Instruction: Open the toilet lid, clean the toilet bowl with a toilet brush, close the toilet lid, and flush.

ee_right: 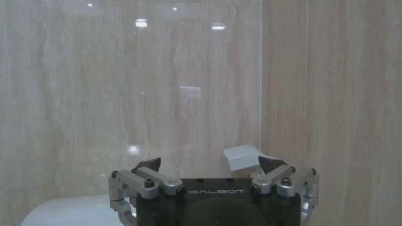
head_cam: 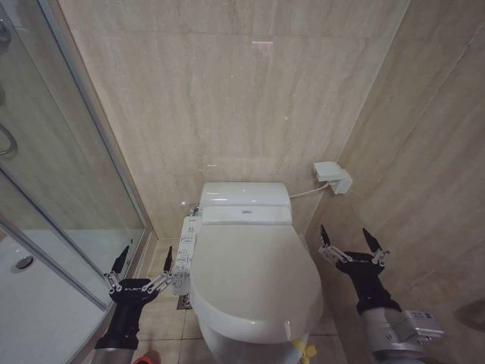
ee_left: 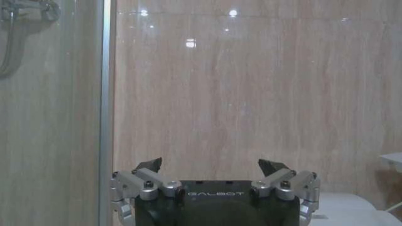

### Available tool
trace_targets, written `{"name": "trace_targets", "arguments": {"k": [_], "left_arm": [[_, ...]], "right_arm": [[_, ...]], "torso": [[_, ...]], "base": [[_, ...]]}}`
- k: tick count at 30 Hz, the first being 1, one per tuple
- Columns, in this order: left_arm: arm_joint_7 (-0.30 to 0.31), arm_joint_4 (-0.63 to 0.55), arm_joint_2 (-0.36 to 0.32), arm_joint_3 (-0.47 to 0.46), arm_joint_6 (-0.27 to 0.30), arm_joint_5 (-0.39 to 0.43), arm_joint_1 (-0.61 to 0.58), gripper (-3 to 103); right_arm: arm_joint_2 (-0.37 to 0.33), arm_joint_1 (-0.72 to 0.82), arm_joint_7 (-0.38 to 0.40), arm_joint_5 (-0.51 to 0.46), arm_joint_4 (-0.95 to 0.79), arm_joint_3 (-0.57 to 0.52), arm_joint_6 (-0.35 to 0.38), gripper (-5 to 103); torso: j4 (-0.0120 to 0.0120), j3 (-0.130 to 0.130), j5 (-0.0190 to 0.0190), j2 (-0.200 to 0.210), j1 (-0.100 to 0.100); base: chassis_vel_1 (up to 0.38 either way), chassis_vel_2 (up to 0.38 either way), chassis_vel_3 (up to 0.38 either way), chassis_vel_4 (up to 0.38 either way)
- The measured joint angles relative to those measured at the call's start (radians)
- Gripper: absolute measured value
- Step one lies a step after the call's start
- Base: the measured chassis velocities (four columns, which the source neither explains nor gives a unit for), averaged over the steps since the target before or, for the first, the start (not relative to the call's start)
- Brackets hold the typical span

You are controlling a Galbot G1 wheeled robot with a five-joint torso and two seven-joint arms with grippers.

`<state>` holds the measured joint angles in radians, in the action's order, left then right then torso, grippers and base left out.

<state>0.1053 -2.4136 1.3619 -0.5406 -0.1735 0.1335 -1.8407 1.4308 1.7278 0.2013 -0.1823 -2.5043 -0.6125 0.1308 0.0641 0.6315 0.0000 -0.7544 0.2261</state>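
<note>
Both end effectors spread wide, left end effector (head_cam: 144, 262), right end effector (head_cam: 348, 239), toilet lid (head_cam: 254, 277) down

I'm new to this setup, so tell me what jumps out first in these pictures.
The white toilet with its toilet lid shut sits in the middle, against a beige marble-look wall. On either side of it an open gripper hangs in the air: the left gripper by the side button panel, the right gripper near the right wall. A glass shower enclosure stands on the left.

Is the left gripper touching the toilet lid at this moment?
Apart. In the head view the left gripper is open beside the toilet's button panel, and the panel lies between it and the closed toilet lid.
</note>
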Motion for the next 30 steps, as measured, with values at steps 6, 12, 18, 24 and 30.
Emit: {"name": "trace_targets", "arguments": {"k": [6, 12, 18, 24, 30], "left_arm": [[0.000, 0.000, 0.000, 0.000, 0.000, 0.000, 0.000, 100], [0.000, 0.000, 0.000, 0.000, 0.000, 0.000, 0.000, 100], [0.000, 0.000, 0.000, 0.000, 0.000, 0.000, 0.000, 100], [0.000, 0.000, 0.000, 0.000, 0.000, 0.000, 0.000, 100], [0.000, 0.000, 0.000, 0.000, 0.000, 0.000, 0.000, 100]], "right_arm": [[0.004, 0.000, 0.002, 0.010, 0.000, 0.002, 0.000, 100], [0.004, -0.001, 0.003, 0.010, 0.002, 0.003, 0.000, 100], [0.003, -0.001, 0.003, 0.010, 0.002, 0.003, 0.000, 100], [0.003, -0.002, 0.004, 0.009, 0.003, 0.004, 0.000, 100], [0.003, -0.002, 0.004, 0.009, 0.003, 0.004, 0.000, 100]], "torso": [[0.0000, 0.000, 0.0000, 0.000, 0.000], [0.0000, 0.000, 0.0000, 0.000, 0.000], [0.0000, 0.000, 0.0000, 0.000, 0.000], [0.0000, 0.000, 0.0000, 0.000, 0.000], [0.0000, 0.000, 0.0000, 0.000, 0.000]], "base": [[0.000, 0.000, 0.000, 0.000], [0.000, 0.000, 0.000, 0.000], [0.000, 0.000, 0.000, 0.000], [0.000, 0.000, 0.000, 0.000], [0.000, 0.000, 0.000, 0.000]]}}
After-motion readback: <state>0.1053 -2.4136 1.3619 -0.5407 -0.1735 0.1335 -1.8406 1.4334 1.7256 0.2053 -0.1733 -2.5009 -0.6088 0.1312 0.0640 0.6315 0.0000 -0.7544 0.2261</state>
